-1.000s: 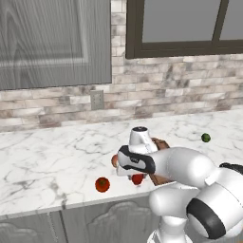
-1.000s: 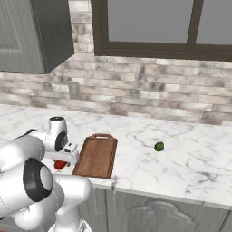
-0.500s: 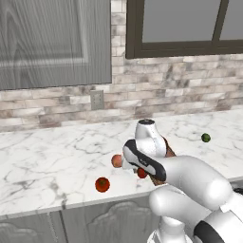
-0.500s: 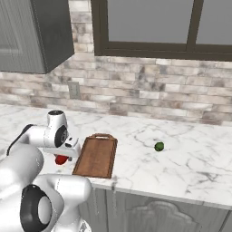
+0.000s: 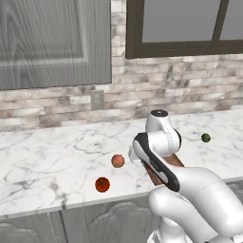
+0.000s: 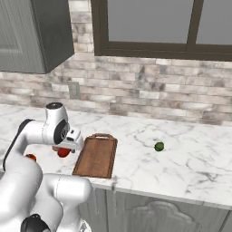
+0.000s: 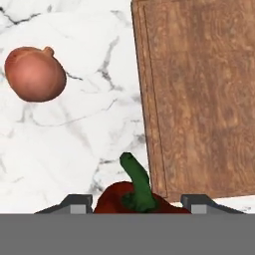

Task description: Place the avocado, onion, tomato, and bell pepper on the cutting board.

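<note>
Beside the empty cutting board (image 7: 199, 94), with onion (image 7: 35, 73) on the counter nearby, the gripper (image 7: 134, 201) holds the bell pepper (image 7: 137, 199) between narrowed jaws, likely mid-carry; next it needs shifting over the board, then release.

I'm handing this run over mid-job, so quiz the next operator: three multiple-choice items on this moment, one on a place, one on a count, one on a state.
1. Where is the avocado?
A. On the counter right of the cutting board
B. On the board
C. In the gripper

2. How many vegetables lie on the board?
A. Two
B. None
C. One

3. What sits between the gripper fingers?
A. The onion
B. Nothing
C. The bell pepper

Answers: 1 A, the right base view shows it alone on the marble; 2 B, the board's wood is bare; 3 C, the hand view shows the red, green-stemmed pepper between the fingertips.
</note>
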{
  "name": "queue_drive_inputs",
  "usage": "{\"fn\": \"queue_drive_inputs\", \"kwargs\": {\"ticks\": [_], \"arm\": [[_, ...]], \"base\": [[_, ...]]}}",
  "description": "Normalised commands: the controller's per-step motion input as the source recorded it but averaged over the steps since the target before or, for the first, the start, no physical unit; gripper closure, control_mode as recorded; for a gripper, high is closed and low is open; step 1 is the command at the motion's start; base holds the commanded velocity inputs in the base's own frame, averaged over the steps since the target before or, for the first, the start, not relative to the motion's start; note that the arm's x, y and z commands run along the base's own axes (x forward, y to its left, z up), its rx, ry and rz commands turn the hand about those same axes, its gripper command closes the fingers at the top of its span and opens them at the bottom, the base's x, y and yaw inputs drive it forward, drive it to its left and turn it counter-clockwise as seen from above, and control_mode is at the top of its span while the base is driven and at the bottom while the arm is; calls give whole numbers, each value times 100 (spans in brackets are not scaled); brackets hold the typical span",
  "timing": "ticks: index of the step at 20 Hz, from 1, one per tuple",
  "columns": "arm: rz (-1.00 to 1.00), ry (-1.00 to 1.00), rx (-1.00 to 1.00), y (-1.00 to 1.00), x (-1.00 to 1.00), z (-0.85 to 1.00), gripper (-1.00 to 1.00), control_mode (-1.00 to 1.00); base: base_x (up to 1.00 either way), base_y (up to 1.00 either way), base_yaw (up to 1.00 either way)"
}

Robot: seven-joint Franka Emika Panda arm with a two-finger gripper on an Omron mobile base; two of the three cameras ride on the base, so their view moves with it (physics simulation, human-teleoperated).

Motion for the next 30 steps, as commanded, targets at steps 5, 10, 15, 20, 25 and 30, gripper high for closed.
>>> {"fn": "queue_drive_inputs", "kwargs": {"ticks": [5, 10, 15, 20, 25, 30], "arm": [[2, -11, -5, -28, 7, 22, 100, -100], [4, -8, -6, -26, 21, 10, 100, -100], [7, -1, -1, -26, 37, 9, 100, -100], [9, 8, 0, -25, 52, 2, 100, -100], [3, 15, 0, -4, 33, -6, 100, -100], [0, 17, 0, 0, 34, -18, 100, -100]], "base": [[0, 0, 0], [0, 0, 0], [0, 0, 0], [0, 0, 0], [0, 0, 0], [0, 0, 0]]}}
